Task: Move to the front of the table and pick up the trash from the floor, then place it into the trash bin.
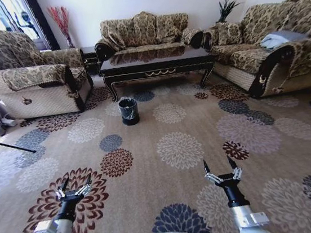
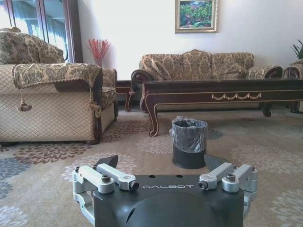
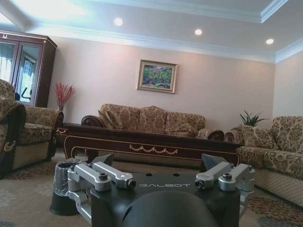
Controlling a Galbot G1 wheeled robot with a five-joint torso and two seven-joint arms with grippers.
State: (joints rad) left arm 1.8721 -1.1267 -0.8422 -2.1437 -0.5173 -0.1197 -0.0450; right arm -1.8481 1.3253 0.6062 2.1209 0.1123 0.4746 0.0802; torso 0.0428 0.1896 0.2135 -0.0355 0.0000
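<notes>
The long dark table (image 1: 158,65) with gold ornament stands across the room in front of the back sofa. The small black trash bin (image 1: 128,110) with its shiny liner sits on the carpet just before the table's left leg. The trash is out of view. My left gripper (image 1: 73,183) hovers low over the carpet, open and holding nothing. My right gripper (image 1: 219,166) is level with it and also open and holding nothing. The left wrist view shows the bin (image 2: 189,142) and table (image 2: 213,94) beyond the left gripper (image 2: 161,163). The right wrist view shows the bin (image 3: 64,189) and table (image 3: 151,142) past the right gripper (image 3: 158,161).
A patterned armchair (image 1: 25,75) stands on the left, a sofa (image 1: 142,30) at the back and another sofa (image 1: 271,45) on the right. A small dark side table (image 1: 88,56) fills the back corner. A thin dark rod (image 1: 6,145) crosses the floor at the left edge. Wide flowered carpet (image 1: 176,148) lies between me and the table.
</notes>
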